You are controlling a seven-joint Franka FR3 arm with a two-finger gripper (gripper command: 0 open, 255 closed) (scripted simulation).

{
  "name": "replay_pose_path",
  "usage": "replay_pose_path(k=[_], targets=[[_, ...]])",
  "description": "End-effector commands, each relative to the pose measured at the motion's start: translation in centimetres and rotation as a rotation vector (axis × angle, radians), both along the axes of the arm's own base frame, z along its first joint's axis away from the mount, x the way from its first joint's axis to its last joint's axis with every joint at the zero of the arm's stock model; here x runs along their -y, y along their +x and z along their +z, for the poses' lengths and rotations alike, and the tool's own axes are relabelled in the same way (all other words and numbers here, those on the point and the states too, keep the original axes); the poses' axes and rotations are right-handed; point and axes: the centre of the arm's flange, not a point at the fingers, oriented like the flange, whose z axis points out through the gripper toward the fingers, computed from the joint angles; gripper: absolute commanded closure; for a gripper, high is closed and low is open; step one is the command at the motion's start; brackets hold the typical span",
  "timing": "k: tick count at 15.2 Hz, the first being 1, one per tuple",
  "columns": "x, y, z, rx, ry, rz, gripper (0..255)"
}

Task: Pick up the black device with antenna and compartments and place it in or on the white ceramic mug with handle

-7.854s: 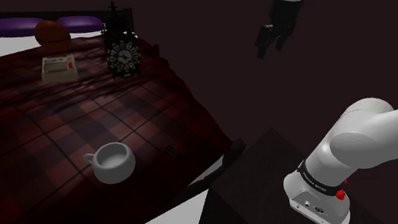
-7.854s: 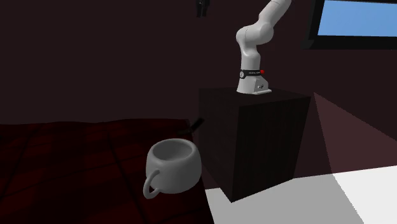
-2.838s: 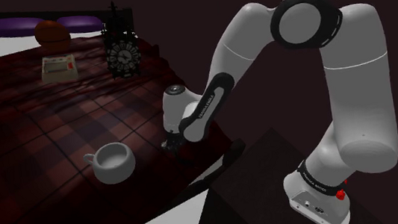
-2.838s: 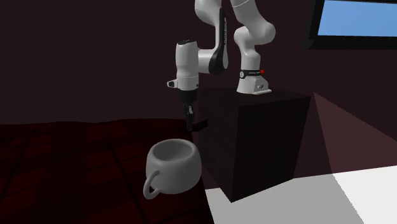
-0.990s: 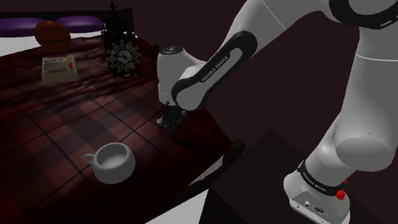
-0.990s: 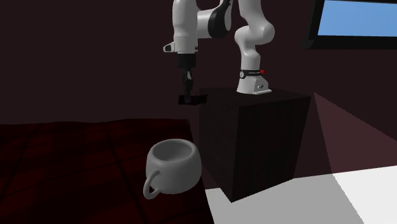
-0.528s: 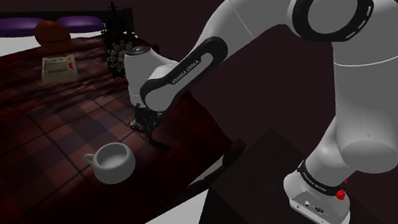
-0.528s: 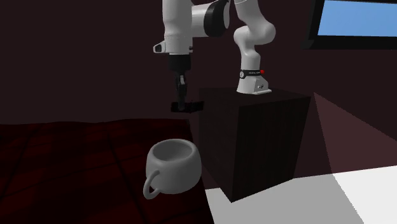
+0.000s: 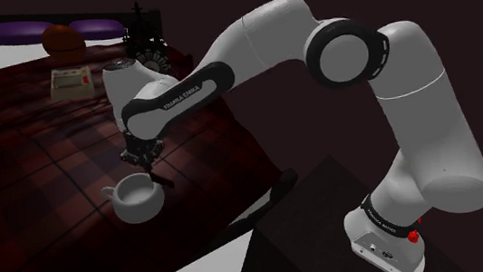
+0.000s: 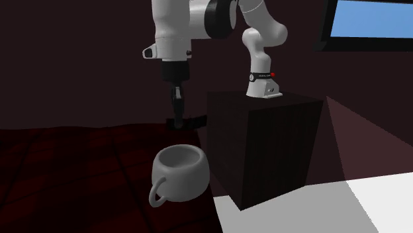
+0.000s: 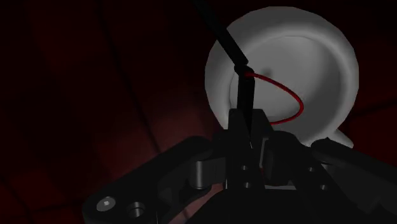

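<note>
The white mug (image 9: pixel 137 201) (image 10: pixel 179 171) with a handle stands upright on the dark red plaid bed (image 9: pixel 33 160). My gripper (image 9: pixel 144 162) (image 10: pixel 177 112) hangs just above the mug's rim, shut on the black device (image 9: pixel 158 179) (image 10: pixel 189 122). In the second exterior view the device lies roughly level under the fingers, a short way above the mug. In the wrist view the device (image 11: pixel 245 105) is clasped in the gripper (image 11: pixel 248 137). Its thin antenna (image 11: pixel 219 35) and a red loop (image 11: pixel 289 95) reach out over the mug's opening (image 11: pixel 286 70).
A black ornate clock (image 9: pixel 143 47), a small white box (image 9: pixel 71 82), an orange ball (image 9: pixel 62 38) and purple pillows (image 9: pixel 16 32) lie at the bed's far end. The dark stand (image 10: pixel 265 145) rises beside the mug. A blue screen (image 10: pixel 374 20) hangs behind.
The arm has carried the black device toward the shoulder view's left, from beside the stand to just over the mug. The mug has not moved.
</note>
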Motion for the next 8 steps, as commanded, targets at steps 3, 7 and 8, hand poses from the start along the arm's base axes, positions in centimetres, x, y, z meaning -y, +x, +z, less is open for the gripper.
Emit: replay_pose_path(k=[3, 7, 8], targets=[[-4.3, 3.2, 0.0, -0.001, -0.001, -0.001, 255], [-6.4, 4.7, -1.2, -0.001, -0.001, -0.001, 255], [-6.4, 4.7, -1.7, -0.001, -0.001, -0.001, 255]])
